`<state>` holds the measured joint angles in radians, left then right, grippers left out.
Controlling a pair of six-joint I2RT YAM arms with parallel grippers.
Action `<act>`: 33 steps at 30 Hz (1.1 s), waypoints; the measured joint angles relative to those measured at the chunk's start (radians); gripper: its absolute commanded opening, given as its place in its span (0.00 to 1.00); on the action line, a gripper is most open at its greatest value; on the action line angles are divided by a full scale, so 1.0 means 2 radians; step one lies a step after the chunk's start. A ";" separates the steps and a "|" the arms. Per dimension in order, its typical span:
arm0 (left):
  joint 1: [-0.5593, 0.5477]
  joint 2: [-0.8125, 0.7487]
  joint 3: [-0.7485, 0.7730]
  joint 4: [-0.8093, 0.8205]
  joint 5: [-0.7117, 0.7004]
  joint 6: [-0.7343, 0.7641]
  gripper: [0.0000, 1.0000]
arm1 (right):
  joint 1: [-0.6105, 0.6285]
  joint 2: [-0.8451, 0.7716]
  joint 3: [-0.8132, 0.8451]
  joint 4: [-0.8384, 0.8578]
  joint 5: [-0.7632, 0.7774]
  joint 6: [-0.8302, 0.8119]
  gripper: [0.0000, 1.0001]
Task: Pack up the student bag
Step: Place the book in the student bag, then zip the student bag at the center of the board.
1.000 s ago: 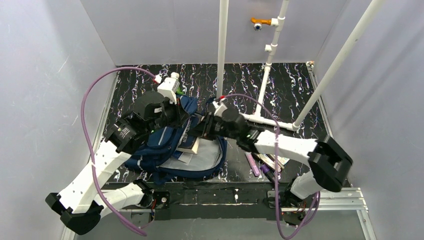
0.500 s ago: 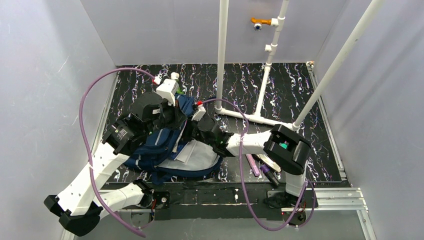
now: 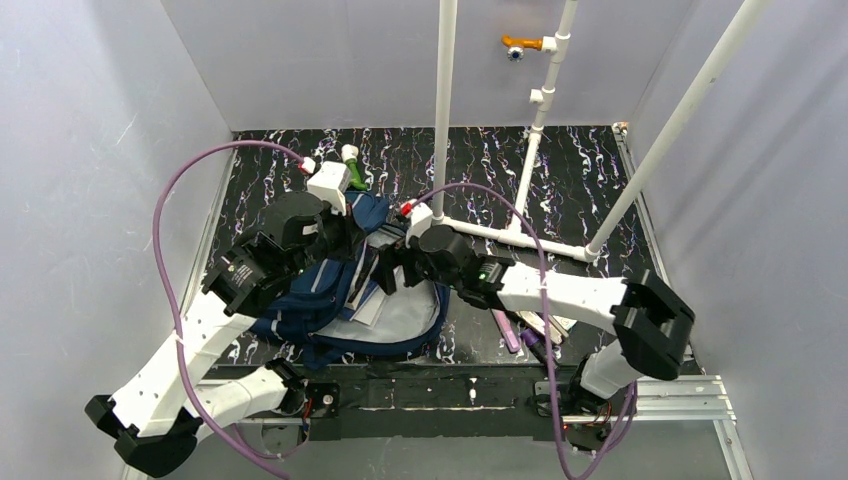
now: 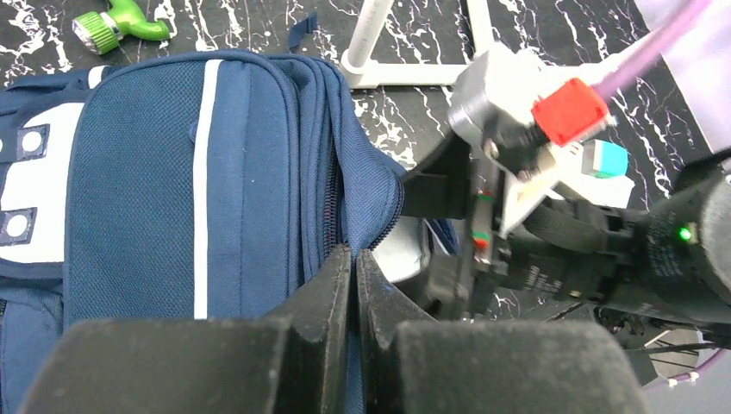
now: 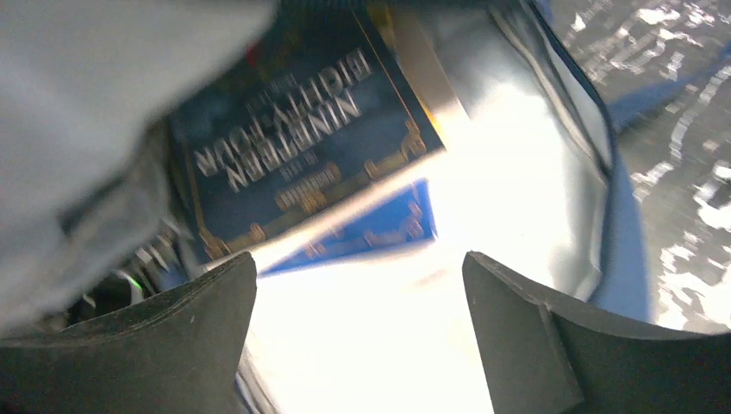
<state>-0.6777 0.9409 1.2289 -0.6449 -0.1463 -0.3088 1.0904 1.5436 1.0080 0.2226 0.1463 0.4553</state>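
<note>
The bag (image 3: 330, 300) lies on the counter (image 3: 580, 180) in front of the left arm, its mouth facing right. The left end effector (image 4: 353, 259) is clenched on the bag's zipper edge, holding the flap up. The right end effector (image 5: 358, 285) is released, jaws wide, above a book (image 5: 302, 164) resting inside on the pale lining. Placing the book looks done. Next, the right arm should back out without snagging the flap or dragging the book.

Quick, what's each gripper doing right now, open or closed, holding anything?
Left gripper: closed, pinching the student bag at its opening edge.
Right gripper: open, holding nothing, over a book inside the bag.
</note>
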 measured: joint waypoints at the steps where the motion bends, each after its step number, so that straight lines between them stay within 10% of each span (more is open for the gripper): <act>1: 0.000 0.001 0.000 0.000 -0.002 -0.001 0.00 | 0.000 -0.010 -0.005 -0.016 0.001 -0.015 0.98; 12: 0.039 0.129 0.068 -0.022 0.050 0.001 0.00 | 0.021 -0.158 -0.071 -0.219 0.033 -0.097 0.98; 23: 0.048 0.200 0.113 -0.023 0.162 -0.009 0.00 | 0.163 -0.094 -0.057 -0.131 0.079 -0.010 0.73; 27: 0.050 0.205 0.113 -0.023 0.179 -0.018 0.00 | 0.209 -0.044 -0.047 -0.070 0.123 0.006 0.46; 33: 0.051 0.213 0.115 -0.024 0.191 -0.031 0.00 | 0.251 0.066 -0.009 0.030 0.153 0.014 0.45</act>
<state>-0.5747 1.3674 1.4590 -0.6922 0.2359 -0.3710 1.5921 1.6764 0.9905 0.2817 0.4515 0.4839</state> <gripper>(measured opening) 0.017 0.449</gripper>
